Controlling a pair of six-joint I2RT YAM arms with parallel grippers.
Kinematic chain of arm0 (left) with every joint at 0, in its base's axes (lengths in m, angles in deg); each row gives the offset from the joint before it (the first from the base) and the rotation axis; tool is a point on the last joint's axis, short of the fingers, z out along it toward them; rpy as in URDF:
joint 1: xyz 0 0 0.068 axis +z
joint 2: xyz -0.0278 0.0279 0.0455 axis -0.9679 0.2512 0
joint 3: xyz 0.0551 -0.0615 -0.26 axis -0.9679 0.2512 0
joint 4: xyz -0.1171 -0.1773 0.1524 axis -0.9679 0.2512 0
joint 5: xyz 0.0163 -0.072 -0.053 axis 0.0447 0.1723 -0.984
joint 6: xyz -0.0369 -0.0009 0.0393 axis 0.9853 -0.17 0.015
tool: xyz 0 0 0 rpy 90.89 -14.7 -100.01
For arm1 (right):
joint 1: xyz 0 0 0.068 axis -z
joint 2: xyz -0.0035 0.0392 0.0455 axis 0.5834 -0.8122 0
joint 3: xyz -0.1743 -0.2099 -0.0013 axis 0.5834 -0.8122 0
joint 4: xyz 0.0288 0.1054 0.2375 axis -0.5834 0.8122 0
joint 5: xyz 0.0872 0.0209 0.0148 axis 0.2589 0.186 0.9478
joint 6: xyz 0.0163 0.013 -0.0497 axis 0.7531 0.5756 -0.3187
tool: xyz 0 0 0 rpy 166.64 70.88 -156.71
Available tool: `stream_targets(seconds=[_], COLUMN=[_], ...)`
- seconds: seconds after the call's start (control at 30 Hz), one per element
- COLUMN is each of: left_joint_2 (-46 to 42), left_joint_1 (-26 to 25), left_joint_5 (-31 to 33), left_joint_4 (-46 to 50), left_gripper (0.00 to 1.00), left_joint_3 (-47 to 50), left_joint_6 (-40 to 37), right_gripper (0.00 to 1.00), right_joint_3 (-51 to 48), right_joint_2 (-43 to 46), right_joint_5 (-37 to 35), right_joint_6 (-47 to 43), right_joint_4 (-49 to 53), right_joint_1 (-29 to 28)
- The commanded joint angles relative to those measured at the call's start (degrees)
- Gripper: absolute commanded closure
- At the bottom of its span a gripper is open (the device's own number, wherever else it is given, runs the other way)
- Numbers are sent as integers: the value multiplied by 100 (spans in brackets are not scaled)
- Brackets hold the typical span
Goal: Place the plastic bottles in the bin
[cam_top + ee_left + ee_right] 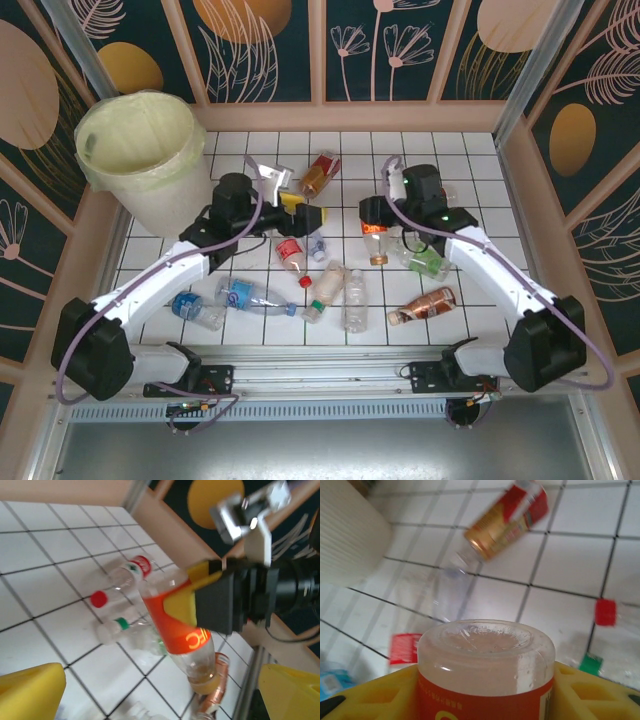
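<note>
Left jaws wide — right jaws clamped

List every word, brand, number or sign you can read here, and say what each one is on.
"FC": pale letters, perhaps part of a longer word, on the orange-label bottle.
Red-label amber bottle: the label print is too blurred to read.
Blue-label bottle: the label is too small to read.
No other readable text, number or sign.

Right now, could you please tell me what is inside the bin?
Inside the bin I see its pale bag liner and no bottle. Its near wall covers the floor just behind it, so something could lie there unseen.
</note>
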Motion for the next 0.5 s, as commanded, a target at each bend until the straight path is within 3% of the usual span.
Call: stream_targets(seconds=[0.0, 0.2, 0.47], left_joint_2=[196, 647, 1351], left_joint_1=[-256, -594, -902], left_joint_5=[-361, -441, -634], left_joint_4=[-1169, -2167, -2591], left_gripper=[2, 3, 6], left_joint_3=[184, 153, -144], left_joint_6=[444, 902, 1250], right_gripper=[46, 46, 46], right_joint_3=[136, 109, -282], right_joint_2=[274, 485, 655], right_joint_5=[1192, 1910, 2353], right_joint_6=[360, 852, 1470], right_joint_4=[-718, -1418, -2411], right_joint_1=[190, 311, 309])
